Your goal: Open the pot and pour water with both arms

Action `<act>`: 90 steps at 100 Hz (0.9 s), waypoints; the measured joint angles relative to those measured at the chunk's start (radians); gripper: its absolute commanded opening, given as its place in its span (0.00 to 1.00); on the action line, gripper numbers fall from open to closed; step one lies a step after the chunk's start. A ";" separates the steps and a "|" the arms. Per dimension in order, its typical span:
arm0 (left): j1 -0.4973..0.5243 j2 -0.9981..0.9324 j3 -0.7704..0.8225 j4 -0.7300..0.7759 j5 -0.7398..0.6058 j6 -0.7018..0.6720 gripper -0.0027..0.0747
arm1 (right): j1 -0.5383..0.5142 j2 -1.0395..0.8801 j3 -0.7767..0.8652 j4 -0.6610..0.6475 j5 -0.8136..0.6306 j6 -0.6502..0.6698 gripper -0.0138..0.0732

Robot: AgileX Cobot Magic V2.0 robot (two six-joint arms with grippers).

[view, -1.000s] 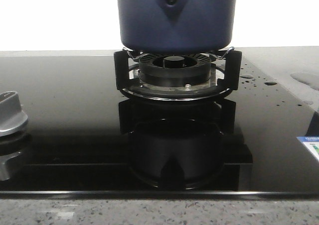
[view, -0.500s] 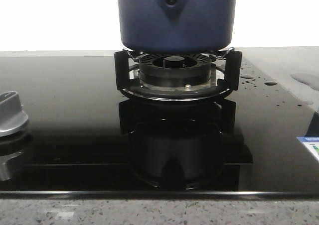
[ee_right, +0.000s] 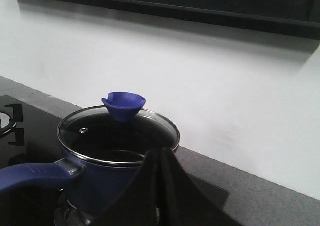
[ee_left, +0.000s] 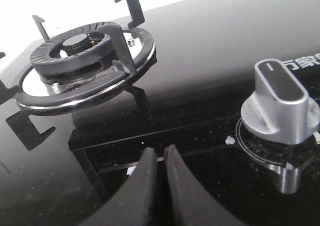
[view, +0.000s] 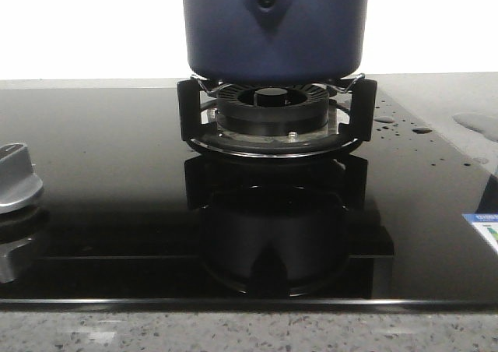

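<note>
The dark navy pot [view: 276, 33] stands on the black burner grate in the front view, its triangular handle mount and rivet facing me. In the right wrist view the pot [ee_right: 102, 183] wears a glass lid [ee_right: 100, 131] with a blue knob [ee_right: 124, 106], and its blue handle [ee_right: 30, 178] points sideways. My right gripper [ee_right: 160, 153] is shut and empty, close beside the pot's rim. My left gripper [ee_left: 159, 151] is shut and empty, low over the black glass cooktop between an empty burner and a knob. Water [view: 385, 120] lies as drops and a puddle to the right of the burner.
A silver control knob [ee_left: 280, 103] sits near the left gripper and shows at the front view's left edge [view: 15, 177]. A second, empty burner [ee_left: 82, 61] has raised grate prongs. A white label [view: 482, 231] lies at the cooktop's right edge. A white wall stands behind the pot.
</note>
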 measured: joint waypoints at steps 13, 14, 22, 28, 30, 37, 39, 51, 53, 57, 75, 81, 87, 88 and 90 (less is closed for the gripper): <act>0.000 0.000 0.000 0.000 0.001 0.000 0.01 | 0.029 0.000 0.000 0.000 0.004 0.002 0.08; 0.000 0.000 0.000 0.000 0.001 0.000 0.01 | 0.029 0.000 0.000 0.000 0.004 0.002 0.08; 0.000 0.000 0.000 0.000 0.001 0.000 0.01 | 0.035 0.000 0.000 0.000 0.004 0.002 0.08; 0.000 0.000 0.000 0.000 0.001 0.000 0.01 | 0.035 0.000 0.000 0.000 0.004 0.002 0.08; 0.000 0.000 0.000 0.000 0.001 0.000 0.01 | 0.035 0.000 0.000 0.000 0.004 0.002 0.08; 0.000 0.000 0.000 0.000 0.001 0.000 0.01 | 0.035 0.000 0.000 0.000 0.007 0.002 0.08; 0.000 0.000 0.000 0.000 0.001 0.000 0.01 | 0.035 0.000 0.000 0.000 0.012 0.002 0.08; 0.000 0.000 0.000 0.000 0.001 0.000 0.01 | 0.059 0.000 0.031 0.000 0.067 0.002 0.08; 0.000 0.000 0.000 0.000 0.001 0.000 0.01 | 0.069 0.000 0.040 0.000 0.083 0.002 0.08; 0.000 0.000 0.000 0.000 0.001 0.000 0.01 | 0.093 0.000 0.060 0.000 0.109 0.002 0.08; 0.000 0.000 0.000 0.000 0.001 0.000 0.01 | 0.186 -0.003 0.136 0.170 0.289 -0.207 0.08; 0.000 0.000 0.000 0.000 0.001 0.000 0.01 | 0.195 -0.014 0.157 0.374 0.374 -0.464 0.08; 0.000 0.000 0.000 0.000 0.001 0.000 0.01 | 0.198 -0.028 0.168 0.652 0.467 -0.717 0.08; 0.000 0.000 0.000 0.000 0.001 0.000 0.01 | 0.198 -0.030 0.171 0.684 0.494 -0.777 0.08; 0.000 0.000 0.000 0.000 0.001 0.000 0.01 | 0.198 -0.036 0.174 0.776 0.523 -0.860 0.08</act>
